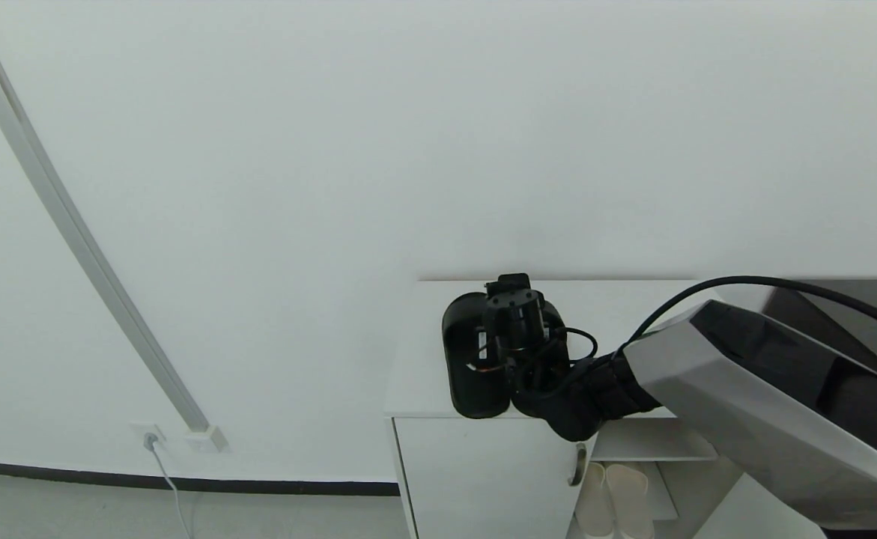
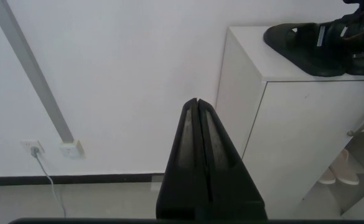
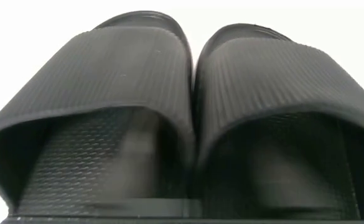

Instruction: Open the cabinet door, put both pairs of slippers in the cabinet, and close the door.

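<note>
The black slippers (image 1: 468, 359) lie on top of the cabinet (image 1: 417, 378), toward its left end and close to its front edge. The 2 sit side by side and touching, with their long axis running from the cabinet's front to its back. The right gripper (image 1: 517, 340) is right at them, over the strap of the slipper nearer the cabinet's middle. Its wrist view looks straight into both strap openings (image 3: 188, 106). It is still closing on the pair. The coming move looks to turn on this relation: the pair is above the cabinet's top edge, while the open compartment is below that edge on the cabinet's right half. The slippers would therefore have to come forward off the top, then go down and in. The white slippers (image 1: 612, 500) already stand inside on a low level, with a shelf (image 1: 648, 448) above them. Likely obstacles are the top's front lip, that shelf, and the shut front panel (image 1: 483, 479) on the cabinet's left half with its handle (image 1: 581, 464). The left gripper (image 2: 197, 149) is pressed together and holds nothing. It hangs well off the cabinet's left side, higher than the top, so the right arm is plainly the nearer 1. A wall socket (image 1: 146, 434) sits well left of the cabinet.
</note>
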You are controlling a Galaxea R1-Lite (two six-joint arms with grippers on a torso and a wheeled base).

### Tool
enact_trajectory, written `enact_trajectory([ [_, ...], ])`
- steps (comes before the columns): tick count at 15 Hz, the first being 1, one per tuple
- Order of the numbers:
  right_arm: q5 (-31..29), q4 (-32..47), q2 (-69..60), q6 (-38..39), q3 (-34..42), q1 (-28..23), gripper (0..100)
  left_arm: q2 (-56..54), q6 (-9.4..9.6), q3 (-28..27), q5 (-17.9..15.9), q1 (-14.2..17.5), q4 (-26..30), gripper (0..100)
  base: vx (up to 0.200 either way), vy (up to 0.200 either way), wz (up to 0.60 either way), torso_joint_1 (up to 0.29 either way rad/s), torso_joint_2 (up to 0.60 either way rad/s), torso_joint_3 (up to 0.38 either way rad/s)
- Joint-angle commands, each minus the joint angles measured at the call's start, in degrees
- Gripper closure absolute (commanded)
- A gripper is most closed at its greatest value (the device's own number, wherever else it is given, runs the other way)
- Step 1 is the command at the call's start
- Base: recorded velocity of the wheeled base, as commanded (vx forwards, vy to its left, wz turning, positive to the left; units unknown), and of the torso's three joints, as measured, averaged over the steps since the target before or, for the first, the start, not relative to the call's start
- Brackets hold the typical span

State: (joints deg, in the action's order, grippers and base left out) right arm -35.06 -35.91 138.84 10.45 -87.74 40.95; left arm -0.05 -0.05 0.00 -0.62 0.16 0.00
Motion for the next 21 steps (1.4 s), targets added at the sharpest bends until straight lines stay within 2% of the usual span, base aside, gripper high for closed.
enact_trajectory([
  [1, -0.1, -0.03, 0.2, -0.08, -0.07, 0.01, 100, 0.05, -0.04, 0.0, 0.01, 0.02, 0.0, 100, 0.0, 0.0, 0.0, 0.0, 0.0, 0.0],
  [4, -0.1, 0.05, -2.87, -0.08, 0.46, 0.18, 100, 0.05, -0.04, 0.0, 0.01, 0.02, 0.0, 100, 0.0, 0.0, 0.0, 0.0, 0.0, 0.0],
  [7, 0.78, 0.05, -10.34, -0.6, 7.67, 1.59, 100, 0.05, 0.05, 0.0, 0.01, 0.02, 0.0, 100, 0.0, 0.0, 0.0, 0.0, 0.0, 0.0],
  [12, 16.69, -0.03, -35.13, -1.04, 35.35, 3.96, 100, 0.05, 0.49, 0.0, -0.17, 0.02, 0.0, 100, 0.0, 0.0, 0.0, 0.0, 0.0, 0.0],
  [15, 19.59, -0.03, -44.27, -1.13, 46.25, 5.81, 100, 0.05, 0.31, 0.0, -0.08, 0.02, 0.0, 100, 0.0, 0.0, 0.0, 0.0, 0.0, 0.0],
  [18, 19.06, 0.05, -45.85, -1.22, 48.98, 8.09, 100, 0.05, 0.14, 0.0, 0.01, 0.02, 0.0, 100, 0.0, 0.0, 0.0, 0.0, 0.0, 0.0],
  [21, 19.15, 0.05, -45.15, -0.96, 49.15, 7.66, 100, 0.05, 0.05, 0.0, -0.17, 0.02, 0.0, 100, 0.0, 0.0, 0.0, 0.0, 0.0, 0.0],
])
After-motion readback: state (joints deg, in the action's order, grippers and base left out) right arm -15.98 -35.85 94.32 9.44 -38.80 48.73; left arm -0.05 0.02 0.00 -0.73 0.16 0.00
